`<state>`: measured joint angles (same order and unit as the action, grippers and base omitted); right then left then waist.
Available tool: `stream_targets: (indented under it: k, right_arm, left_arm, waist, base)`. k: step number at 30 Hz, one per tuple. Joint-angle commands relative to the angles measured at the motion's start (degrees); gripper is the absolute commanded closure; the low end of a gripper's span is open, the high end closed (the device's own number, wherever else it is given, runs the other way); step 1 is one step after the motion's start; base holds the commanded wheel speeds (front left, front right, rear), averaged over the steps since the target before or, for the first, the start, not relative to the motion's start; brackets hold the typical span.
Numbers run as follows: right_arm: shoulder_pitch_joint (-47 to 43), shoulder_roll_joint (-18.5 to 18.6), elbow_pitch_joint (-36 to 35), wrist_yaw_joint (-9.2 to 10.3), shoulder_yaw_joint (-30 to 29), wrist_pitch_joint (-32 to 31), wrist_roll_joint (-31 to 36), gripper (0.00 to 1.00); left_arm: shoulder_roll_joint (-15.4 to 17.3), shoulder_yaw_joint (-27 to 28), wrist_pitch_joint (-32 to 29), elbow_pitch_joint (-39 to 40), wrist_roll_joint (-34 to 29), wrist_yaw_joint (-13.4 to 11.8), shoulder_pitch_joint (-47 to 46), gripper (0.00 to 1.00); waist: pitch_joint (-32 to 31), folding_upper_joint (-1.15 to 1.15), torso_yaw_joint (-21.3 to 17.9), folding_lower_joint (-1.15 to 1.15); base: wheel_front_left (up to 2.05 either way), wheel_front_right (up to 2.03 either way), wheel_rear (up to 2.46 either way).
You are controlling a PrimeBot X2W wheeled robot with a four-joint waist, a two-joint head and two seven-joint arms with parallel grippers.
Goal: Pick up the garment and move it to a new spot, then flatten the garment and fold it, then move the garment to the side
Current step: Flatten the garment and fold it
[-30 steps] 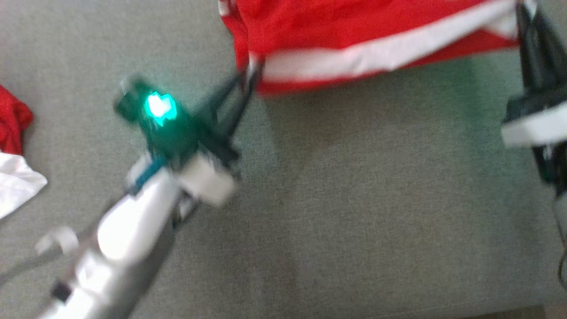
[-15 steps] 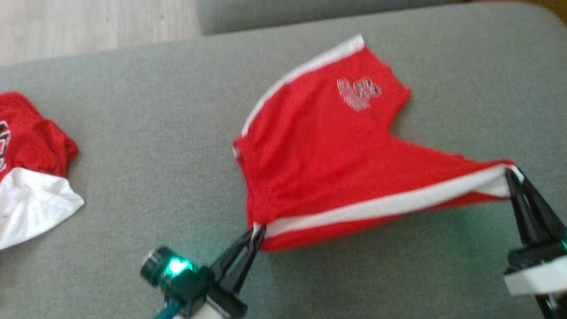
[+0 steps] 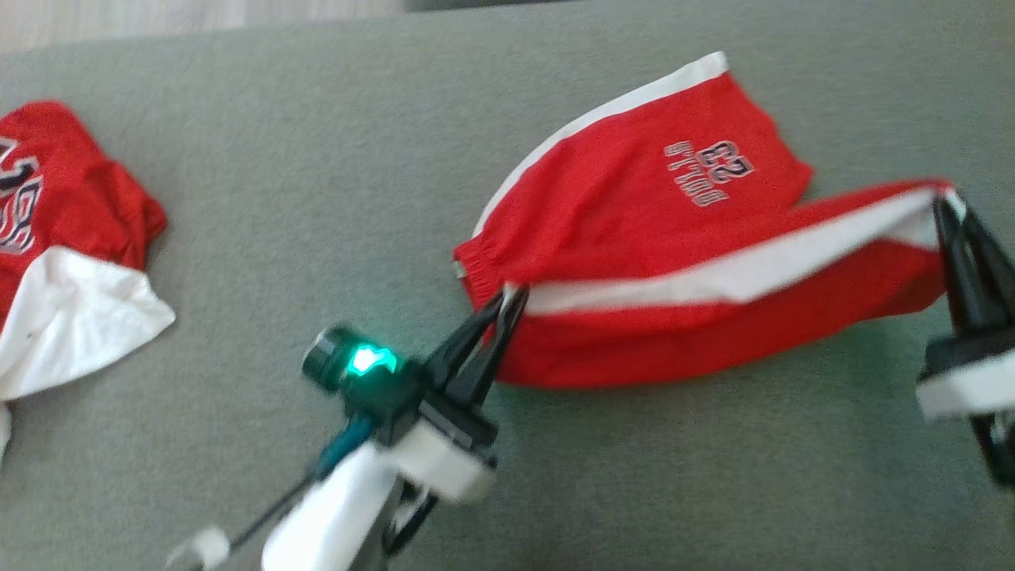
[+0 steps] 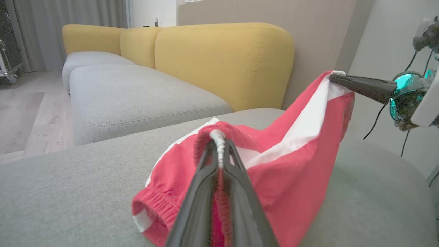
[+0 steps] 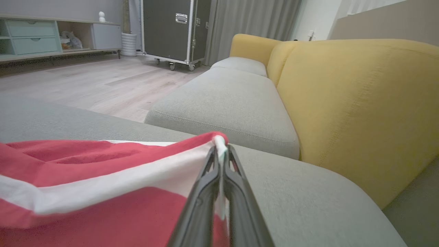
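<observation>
Red shorts (image 3: 626, 222) | white side stripes (image 3: 737, 274) | elastic waistband (image 3: 476, 268) | grey 23 print (image 3: 710, 170)

Head overhead, wrists low beside garment (image 3: 618, 214)

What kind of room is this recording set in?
Probably a home-style living room: a yellow-backed sofa with grey seat cushions, a wood floor, and a low cabinet with drawers along the wall.
</observation>
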<state>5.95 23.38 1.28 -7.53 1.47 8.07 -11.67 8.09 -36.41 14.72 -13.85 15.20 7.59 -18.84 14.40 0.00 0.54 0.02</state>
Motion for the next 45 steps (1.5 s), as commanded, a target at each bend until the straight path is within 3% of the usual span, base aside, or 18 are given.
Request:
stream_targets:
  k: [1, 9, 23, 24, 25, 27, 29, 30, 31, 37, 45]
  right_arm:
    - [4.0, 2.7, 1.0, 0.04, 1.5, 0.0, -0.2, 1.00]
    - [19.1, 5.9, 14.2, 0.04, 9.0, -1.4, -2.7, 1.00]
    - [40.7, 7.2, 34.6, 0.04, 24.2, 0.2, -9.6, 1.00]
    - [41.7, 7.2, 35.8, 0.04, 25.2, 0.4, -10.1, 1.00]
    - [42.5, 7.2, 37.0, 0.04, 26.1, 0.7, -10.7, 1.00]
    - [43.9, 6.9, 39.2, 0.04, 27.6, 1.4, -12.2, 0.94]
    - [45.0, 6.7, 41.0, 0.04, 28.9, 2.2, -13.6, 0.57]
    - [45.5, 6.6, 41.8, 0.04, 29.6, 2.6, -14.2, 0.34]
    - [45.9, 6.5, 42.5, 0.04, 30.3, 3.1, -14.6, 0.00]
    - [45.3, 5.4, 45.1, 0.04, 31.7, 6.0, -17.3, 0.00]
    - [39.0, 3.7, 50.7, 0.04, 28.4, 4.4, -24.7, 0.00]
  left_arm:
    - [-0.4, 1.2, 0.2, -1.2, 0.9, -0.1, -4.1, 1.00]
    - [-2.2, 2.6, 0.2, -10.2, 1.5, -0.6, -13.5, 1.00]
    - [-4.5, 5.2, 0.3, -14.5, 0.9, -2.9, -20.4, 1.00]
    - [-4.6, 5.1, 0.3, -15.0, 0.9, -2.9, -20.5, 0.94]
    - [-4.6, 5.1, 0.3, -15.4, 1.1, -2.8, -20.7, 0.82]
    - [-4.8, 5.0, 0.3, -15.9, 1.3, -2.7, -20.9, 0.56]
    - [-4.9, 4.9, 0.3, -16.0, 1.5, -2.6, -21.0, 0.06]
    - [-5.0, 5.0, 0.3, -16.1, 1.6, -2.7, -21.0, 0.00]
    - [-5.0, 5.0, 0.3, -16.2, 1.7, -2.7, -21.0, 0.00]
    - [-5.1, 6.6, 0.3, -15.6, 1.2, -4.2, -19.1, 0.00]
    - [-3.6, 12.9, 0.3, -3.9, -3.6, -10.1, -8.1, 0.00]
  waist:
    - [2.3, 0.00, 2.2, -0.02]
    - [5.3, 0.00, 3.8, -0.02]
    - [10.7, 0.00, 6.9, -0.02]
    - [11.0, 0.00, 7.2, -0.02]
    - [11.2, 0.00, 7.5, -0.02]
    - [11.6, 0.00, 7.9, -0.02]
    - [11.8, 0.00, 8.1, -0.02]
    - [11.9, 0.00, 8.2, -0.02]
    - [11.9, 0.00, 8.2, -0.02]
    - [10.2, 0.00, 7.5, -0.02]
    - [6.8, 0.00, 7.5, -0.02]
  base:
    - [0.00, 0.00, 0.00]
    - [0.00, 0.00, 0.00]
    - [0.00, 0.00, 0.00]
    - [0.00, 0.00, 0.00]
    - [0.00, 0.00, 0.00]
    - [0.00, 0.00, 0.00]
    - [0.00, 0.00, 0.00]
    - [0.00, 0.00, 0.00]
    - [0.00, 0.00, 0.00]
    - [0.00, 0.00, 0.00]
    - [0.00, 0.00, 0.00]
